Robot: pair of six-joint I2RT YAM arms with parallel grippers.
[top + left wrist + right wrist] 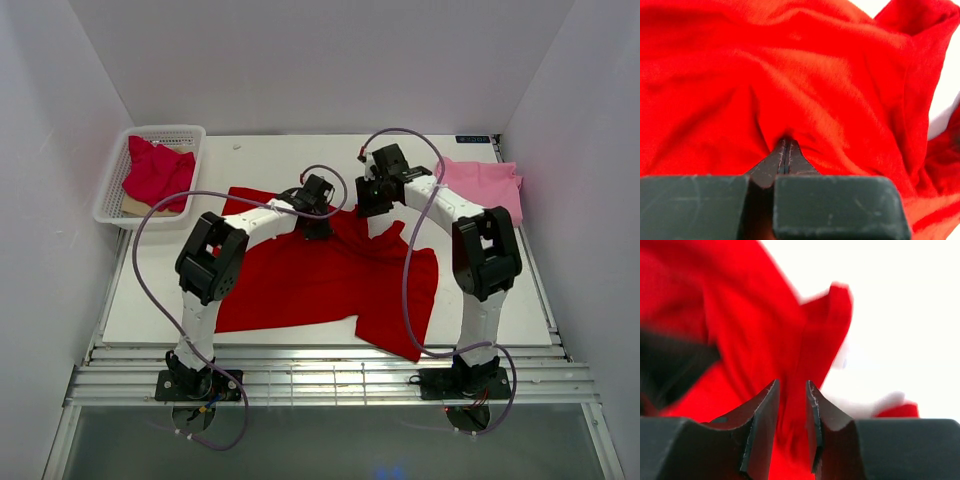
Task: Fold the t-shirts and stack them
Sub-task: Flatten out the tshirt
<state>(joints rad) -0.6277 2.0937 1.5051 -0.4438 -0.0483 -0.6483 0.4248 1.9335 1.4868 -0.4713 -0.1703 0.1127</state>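
The bright red t-shirt (320,280) lies spread and rumpled across the middle of the table. My left gripper (318,228) is at its far edge, shut on a pinch of the red cloth (805,90); in the left wrist view the jaws (785,142) meet. My right gripper (372,208) is at the far edge beside it. Its jaws (792,385) stand narrowly apart, and a bunched fold of red cloth (810,340) fills the gap between them. The light pink t-shirt (485,185) lies at the back right. The crimson-red t-shirt (155,172) lies crumpled in the basket.
A white mesh basket (180,131) stands at the back left, on the white table board. White walls close in the back and both sides. Purple cables loop from both arms over the shirt. Metal rails run along the near edge.
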